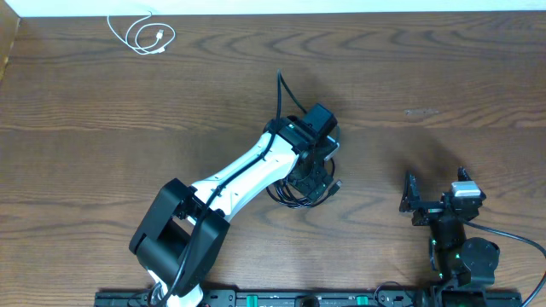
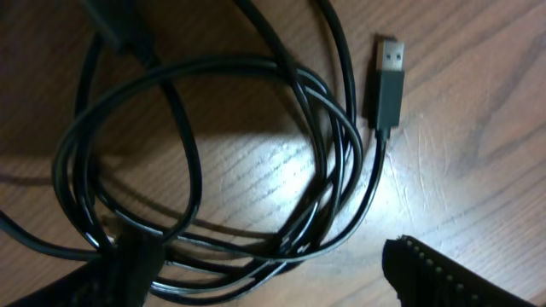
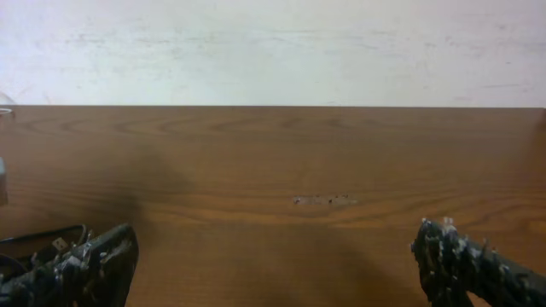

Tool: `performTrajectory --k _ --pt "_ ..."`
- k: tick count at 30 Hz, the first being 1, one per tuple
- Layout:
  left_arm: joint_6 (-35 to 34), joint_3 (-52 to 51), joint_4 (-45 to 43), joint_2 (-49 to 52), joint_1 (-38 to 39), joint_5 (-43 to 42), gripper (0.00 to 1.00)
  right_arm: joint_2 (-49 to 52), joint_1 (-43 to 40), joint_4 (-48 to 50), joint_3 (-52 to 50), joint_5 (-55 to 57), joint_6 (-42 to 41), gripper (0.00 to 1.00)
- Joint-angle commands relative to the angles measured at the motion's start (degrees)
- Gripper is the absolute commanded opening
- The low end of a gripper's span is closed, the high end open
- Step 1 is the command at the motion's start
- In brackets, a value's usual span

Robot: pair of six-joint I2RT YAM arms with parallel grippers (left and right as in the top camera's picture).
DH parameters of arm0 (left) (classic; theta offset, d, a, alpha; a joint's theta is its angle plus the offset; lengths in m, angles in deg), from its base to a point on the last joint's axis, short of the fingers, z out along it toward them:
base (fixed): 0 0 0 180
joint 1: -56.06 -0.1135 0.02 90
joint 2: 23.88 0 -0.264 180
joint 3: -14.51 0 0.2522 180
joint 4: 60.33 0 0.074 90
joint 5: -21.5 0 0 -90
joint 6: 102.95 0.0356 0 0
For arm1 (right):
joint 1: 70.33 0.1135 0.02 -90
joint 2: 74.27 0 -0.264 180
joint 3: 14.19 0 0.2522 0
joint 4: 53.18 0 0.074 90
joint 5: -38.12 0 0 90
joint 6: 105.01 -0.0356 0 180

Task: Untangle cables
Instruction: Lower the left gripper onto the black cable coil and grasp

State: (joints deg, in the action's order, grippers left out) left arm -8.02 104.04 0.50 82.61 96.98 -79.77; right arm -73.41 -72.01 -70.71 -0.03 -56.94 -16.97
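Overhead: left gripper [image 1: 309,175] is out at mid-table, directly over the black cables [image 1: 286,198], which lie in one overlapping coil. White cable [image 1: 143,36] sits alone in a small loop at the far left corner of the table [image 1: 444,94], well apart from the coil. Right gripper [image 1: 433,205] is parked near its base, well clear of every cable.

Left wrist: the coil fills the view, several loops crossing one another. One plug [image 2: 386,81] lies free on the wood just beside the coil's right side. Fingers [image 2: 444,277] are spread wide, one at each lower corner, with the coil's lower strands running between them. The other finger overlaps some strands; cannot tell if it touches them. Nothing pinched.

Right wrist: that gripper's fingers are also spread wide over bare wood, nothing between them.

Judgement: the white cable looks sorted, so the step in hand is parting the two black ones, at the reach-to-grasp stage. The next move calls for dropping onto a single strand, best the one leading to the free plug, pinching it alone and drawing it outward. The right gripper will likely have to come across and pin the rest. Catching several strands at once would only drag the whole coil.
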Motion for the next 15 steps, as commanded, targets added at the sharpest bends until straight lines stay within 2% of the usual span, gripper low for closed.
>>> performTrajectory --k 1,15 --pt "2.0 -0.3 0.0 0.6 -0.1 -1.5 0.83 -0.2 0.3 -0.3 -0.1 0.4 -0.1 0.99" --pt "4.3 -4.2 -2.5 0.7 -0.1 -1.5 0.83 -0.2 0.3 -0.3 -0.1 0.4 -0.1 0.99"
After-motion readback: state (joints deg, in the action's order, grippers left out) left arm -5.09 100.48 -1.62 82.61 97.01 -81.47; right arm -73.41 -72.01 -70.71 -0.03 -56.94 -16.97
